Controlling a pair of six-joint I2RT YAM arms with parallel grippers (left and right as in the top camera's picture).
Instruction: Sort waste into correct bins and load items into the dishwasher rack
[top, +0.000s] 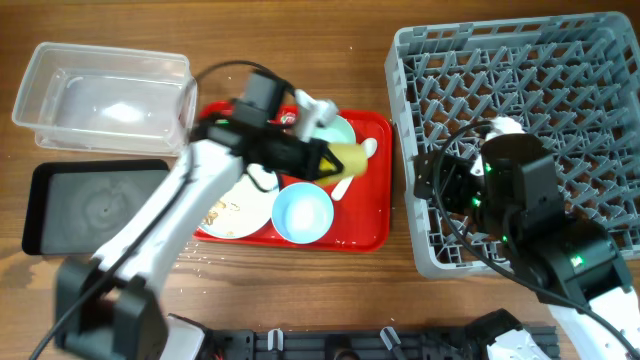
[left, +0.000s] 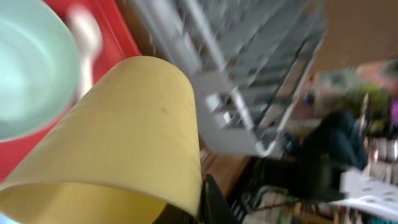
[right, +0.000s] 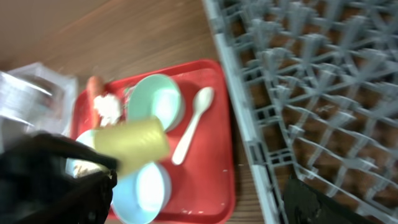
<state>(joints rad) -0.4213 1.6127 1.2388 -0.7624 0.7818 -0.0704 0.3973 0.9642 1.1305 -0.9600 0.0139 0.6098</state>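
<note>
Filling the left wrist view, the small yellow cup (left: 124, 143) was tipped on its side, pinched in the left gripper (top: 328, 156), with one dark finger (left: 214, 202) showing at the cup's rim. Seen from overhead, the cup sat over the red tray (top: 372, 232), just beside the pale green bowl (top: 338, 130) and above the light blue bowl (top: 302, 213); whether it touched the tray could not be told. The white spoon (right: 193, 124) lay on the tray right of the green bowl, its bowl end toward the dishwasher rack (top: 530, 90). The plate (top: 235, 205), with beige crumbs (top: 215, 212) on it, rested at the tray's left side, partly under the left arm. A carrot piece (right: 93, 93) and the white tissue (right: 107, 107) lay close together at the tray's far left corner. Left of the tray stood the clear tub (top: 100, 95) and, nearer, the black tray (top: 95, 205). The right gripper (top: 435, 178) hovered over the rack's left edge; its jaws were spread.
</note>
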